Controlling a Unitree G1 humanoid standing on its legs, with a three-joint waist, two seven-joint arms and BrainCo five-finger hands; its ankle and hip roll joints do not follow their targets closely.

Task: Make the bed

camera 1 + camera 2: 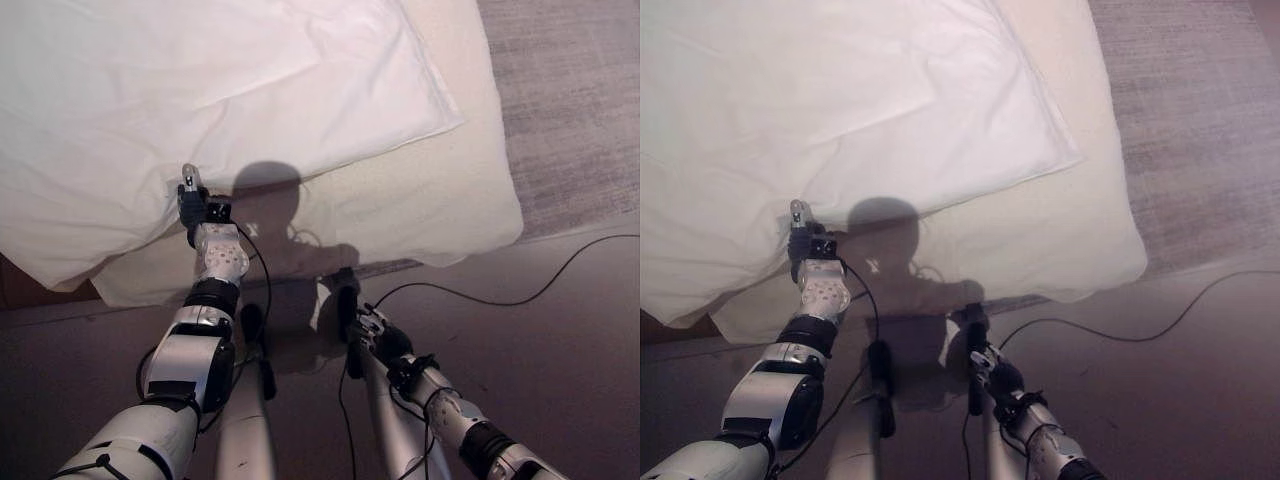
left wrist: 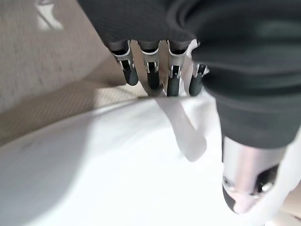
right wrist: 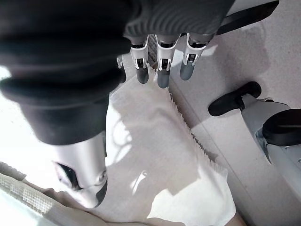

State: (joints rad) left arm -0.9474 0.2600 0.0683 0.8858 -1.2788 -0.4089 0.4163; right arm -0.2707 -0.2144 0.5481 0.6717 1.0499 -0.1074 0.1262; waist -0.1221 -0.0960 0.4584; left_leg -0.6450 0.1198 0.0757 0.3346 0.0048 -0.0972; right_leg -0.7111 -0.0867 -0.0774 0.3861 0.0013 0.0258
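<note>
Left hand on the duvet's near edge

My left hand (image 1: 193, 200) is at the white duvet (image 1: 200, 90), thumb and fingers still open; cloth spreads ahead of it over the bed (image 1: 440, 200). My right hand (image 1: 362, 325) hangs low, fingers straight. Soft, light, likely slippery: grip the hem.

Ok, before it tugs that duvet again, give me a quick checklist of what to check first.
1. Left hand at the white duvet's near edge: ok.
2. Left hand's hold on the duvet: not ok. It is still open.
3. Right hand on the duvet: not ok. It is open and empty, low by the cream cover's near edge.
4. Duvet square on the bed: not ok. It lies askew and creased, leaving the cream cover bare along the near edge and the right side.
5. Duvet top free of loose things: ok.
</note>
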